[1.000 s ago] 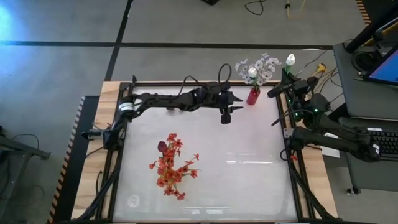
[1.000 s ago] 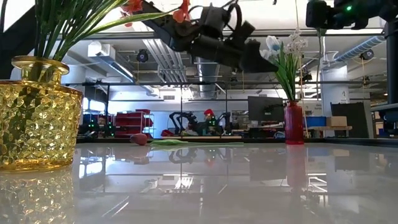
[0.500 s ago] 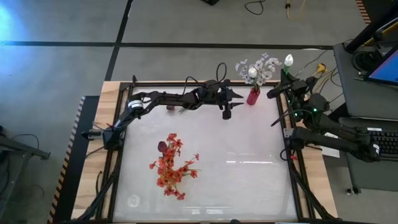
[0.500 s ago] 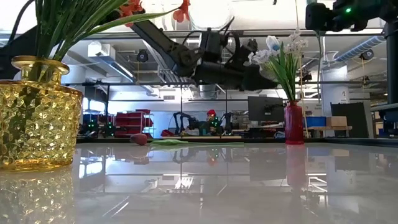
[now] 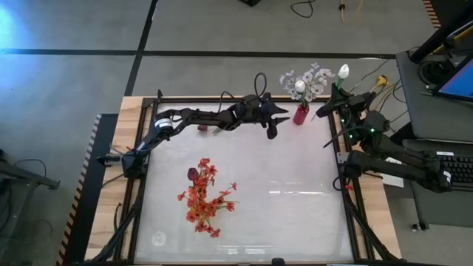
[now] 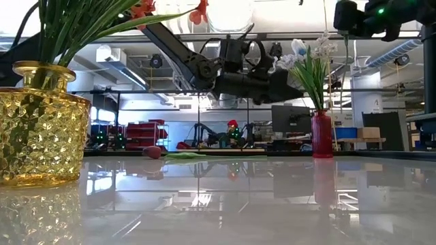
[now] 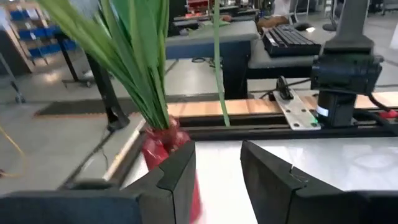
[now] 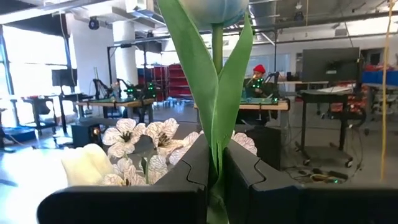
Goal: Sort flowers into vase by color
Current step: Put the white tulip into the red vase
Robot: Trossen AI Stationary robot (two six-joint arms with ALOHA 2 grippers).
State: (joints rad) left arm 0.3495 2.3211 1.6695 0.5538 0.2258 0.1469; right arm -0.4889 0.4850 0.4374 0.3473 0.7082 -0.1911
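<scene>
Table (image 5: 295, 214) | red vase (image 5: 301, 114) – white flowers (image 5: 310, 80) | left hand (image 5: 270, 128) spread | right hand (image 5: 338, 91) pinching white bud's stem

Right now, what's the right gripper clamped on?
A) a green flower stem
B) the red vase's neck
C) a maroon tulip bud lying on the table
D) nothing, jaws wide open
A: in the right wrist view the right gripper is shut on a green flower stem, with the pale bloom above it; in the high view it sits at the table's far right corner, beside the red vase.
</scene>
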